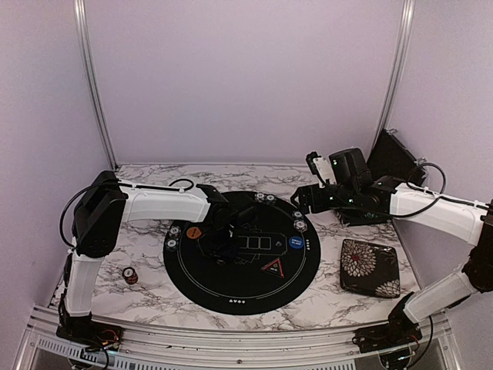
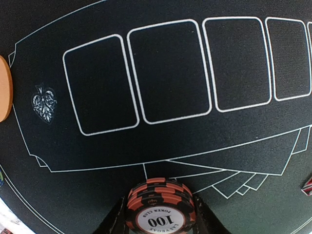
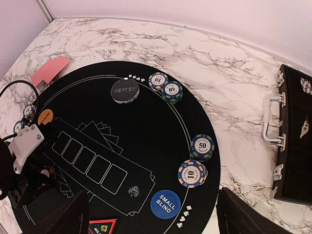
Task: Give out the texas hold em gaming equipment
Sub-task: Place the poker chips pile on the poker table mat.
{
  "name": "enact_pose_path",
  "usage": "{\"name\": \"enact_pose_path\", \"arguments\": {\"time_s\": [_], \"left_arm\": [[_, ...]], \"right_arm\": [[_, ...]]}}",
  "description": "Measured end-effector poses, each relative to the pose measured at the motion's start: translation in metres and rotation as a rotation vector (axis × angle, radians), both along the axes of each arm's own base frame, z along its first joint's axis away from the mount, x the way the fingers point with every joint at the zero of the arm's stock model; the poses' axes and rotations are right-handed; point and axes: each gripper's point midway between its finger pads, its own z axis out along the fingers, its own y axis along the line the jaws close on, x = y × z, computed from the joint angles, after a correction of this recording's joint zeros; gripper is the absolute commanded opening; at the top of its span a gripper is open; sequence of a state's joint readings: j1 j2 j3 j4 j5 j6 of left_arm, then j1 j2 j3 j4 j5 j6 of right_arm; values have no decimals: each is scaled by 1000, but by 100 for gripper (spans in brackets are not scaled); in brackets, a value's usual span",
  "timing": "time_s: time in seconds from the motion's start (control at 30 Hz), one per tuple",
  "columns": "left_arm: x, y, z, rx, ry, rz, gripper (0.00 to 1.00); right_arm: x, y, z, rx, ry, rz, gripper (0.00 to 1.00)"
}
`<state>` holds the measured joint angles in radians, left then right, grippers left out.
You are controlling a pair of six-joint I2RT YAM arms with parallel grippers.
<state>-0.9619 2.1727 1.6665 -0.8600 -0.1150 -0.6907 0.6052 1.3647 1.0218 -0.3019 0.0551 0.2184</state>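
mat (image 2: 170,141): matt cloth (felt, perhaps) | chip stack (image 2: 161,209): glossy plastic | table (image 1: 323,308): smooth marble-look

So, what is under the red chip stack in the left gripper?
Only the black mat shows around the red chip stack, which the left gripper holds. The spot directly beneath is covered by the stack, so I cannot tell whether it touches the mat.

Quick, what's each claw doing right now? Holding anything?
Left gripper: closed on a red-and-black chip stack.
Right gripper: open, holding nothing.
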Motion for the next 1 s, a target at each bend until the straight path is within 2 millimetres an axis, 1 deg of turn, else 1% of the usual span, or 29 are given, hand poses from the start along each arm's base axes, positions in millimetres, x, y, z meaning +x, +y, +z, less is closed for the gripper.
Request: {"name": "enact_pose_path", "arguments": {"time_s": [0.13,0.3,0.57,0.73,0.87,1.0], "left_arm": [[0,0,0,0,0,-3,48],[0,0,-1,0,-1,-4,59],[2,2,-1,11,-16,-18,72],[6,-4,5,-16,-37,-34,79],[12,-5,24,-60,-72,-41,80],[17,1,58,-136,-123,-29,80]], "right_arm": [[-1,0,-1,-2,3,0,87],[-1,-1,-1,-4,5,0,87],[-1,-1,-2,-6,9,1,88],[-1,0,-11,-23,33,2,87],[-1,0,-17,-39,58,2,87],[-1,4,-16,-45,65,9,87]]}}
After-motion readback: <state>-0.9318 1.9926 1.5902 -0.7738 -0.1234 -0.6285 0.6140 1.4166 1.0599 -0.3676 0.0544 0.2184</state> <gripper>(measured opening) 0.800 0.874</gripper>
